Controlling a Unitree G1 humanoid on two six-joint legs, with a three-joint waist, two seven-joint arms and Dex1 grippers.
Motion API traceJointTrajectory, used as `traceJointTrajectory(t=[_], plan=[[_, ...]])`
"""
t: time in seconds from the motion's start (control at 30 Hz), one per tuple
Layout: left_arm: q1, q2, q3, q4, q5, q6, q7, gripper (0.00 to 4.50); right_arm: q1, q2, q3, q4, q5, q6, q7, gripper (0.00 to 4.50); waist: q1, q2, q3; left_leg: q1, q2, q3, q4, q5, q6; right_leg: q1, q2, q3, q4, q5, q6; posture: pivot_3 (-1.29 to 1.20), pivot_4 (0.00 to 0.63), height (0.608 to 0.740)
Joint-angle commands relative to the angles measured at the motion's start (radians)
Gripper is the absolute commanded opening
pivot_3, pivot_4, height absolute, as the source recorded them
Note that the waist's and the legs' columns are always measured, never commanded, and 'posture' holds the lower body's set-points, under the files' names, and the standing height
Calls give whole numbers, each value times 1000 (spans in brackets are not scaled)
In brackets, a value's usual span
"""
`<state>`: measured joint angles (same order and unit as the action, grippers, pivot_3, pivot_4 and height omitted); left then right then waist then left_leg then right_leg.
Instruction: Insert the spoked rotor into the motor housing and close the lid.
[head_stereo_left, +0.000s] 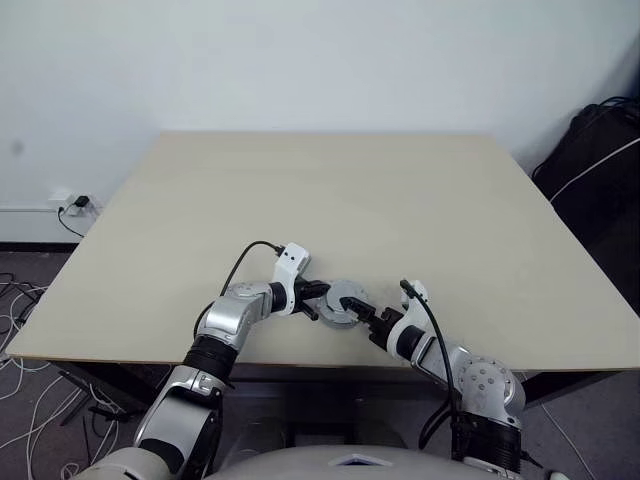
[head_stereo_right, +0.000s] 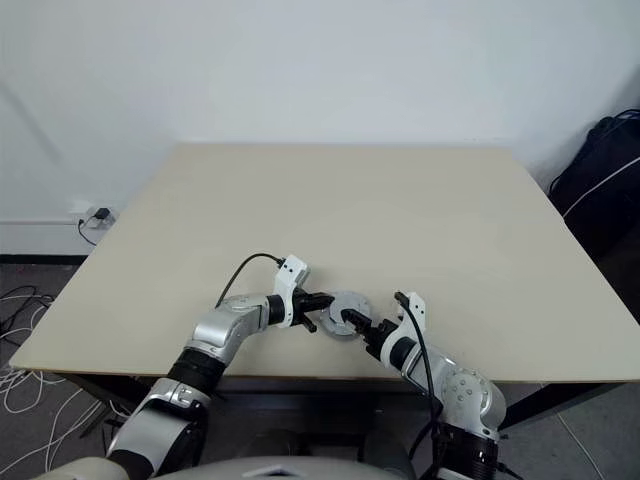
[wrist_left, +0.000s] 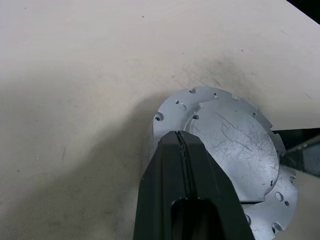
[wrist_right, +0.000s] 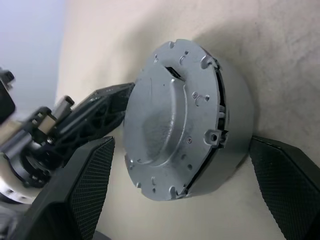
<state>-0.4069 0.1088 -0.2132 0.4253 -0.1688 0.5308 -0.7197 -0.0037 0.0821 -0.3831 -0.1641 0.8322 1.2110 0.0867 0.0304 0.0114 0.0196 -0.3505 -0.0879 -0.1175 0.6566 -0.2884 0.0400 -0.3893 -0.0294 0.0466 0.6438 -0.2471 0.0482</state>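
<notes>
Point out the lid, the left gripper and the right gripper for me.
lid (wrist_right: 165, 120): right wrist view, on its smooth grey top face.
left gripper (wrist_left: 182, 150): left wrist view, at the tips of its shut black fingers, against the lid's edge.
right gripper (wrist_right: 192, 175): right wrist view, midway between its open fingers, on the assembly's rim.

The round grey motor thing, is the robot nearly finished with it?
Nearly. The round grey metal lid already sits on the grey motor housing, a dark seam between them. The shut left gripper rests against it; the open right gripper straddles it. Seating it fully may remain.
</notes>
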Motion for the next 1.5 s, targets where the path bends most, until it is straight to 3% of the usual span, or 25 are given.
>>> traceJointTrajectory(t=[0.03, 0.3, 0.9, 1.17, 1.3, 1.5], plan=[[5, -2, -21, 30, 19, 8, 3, 0, -40, 61, -80, 28, 141, 49, -36, 4486, -1, 0, 0, 0, 0, 0, 0, 0, 0, 0, 0, 0, 0, 0, 0, 0, 0, 740], [4, 0, -20, 30, 21, 7, 6, 0, -48, 72, -134, 104, 267, 47, -152, 4486, -5, 1, -1, 0, 0, 0, -1, 0, 0, 0, 0, 0, 0, 0, 0, 0, 0, 740], [5, -3, -12, 32, 24, 7, 11, 0, -43, 99, 1, 34, 429, -18, -222, 4486, -19, 2, -1, -2, 0, 0, -1, 0, 1, -3, 0, 1, 0, 0, 0, 0, 0, 740], [6, -3, -9, 35, 23, 3, 16, 0, -13, 68, 22, 62, 417, -80, -236, 4486, -20, 2, -1, -5, 0, 1, -1, 0, 2, -6, 0, 2, 0, 3, -5, 0, 0, 740], [6, -2, -9, 36, 23, 2, 15, 0, -1, 59, 39, 66, 413, -100, -240, 3614, -20, 2, -1, -5, 0, 1, -1, 0, 2, -6, 0, 2, 0, 3, -5, 0, 0, 740], [6, -1, -10, 36, 22, 2, 13, 0, 16, 42, 55, 64, 402, -121, -254, 1698, -20, 2, -1, -5, 0, 1, -1, 0, 2, -6, 1, 2, 0, 3, -5, 0, 0, 740]])
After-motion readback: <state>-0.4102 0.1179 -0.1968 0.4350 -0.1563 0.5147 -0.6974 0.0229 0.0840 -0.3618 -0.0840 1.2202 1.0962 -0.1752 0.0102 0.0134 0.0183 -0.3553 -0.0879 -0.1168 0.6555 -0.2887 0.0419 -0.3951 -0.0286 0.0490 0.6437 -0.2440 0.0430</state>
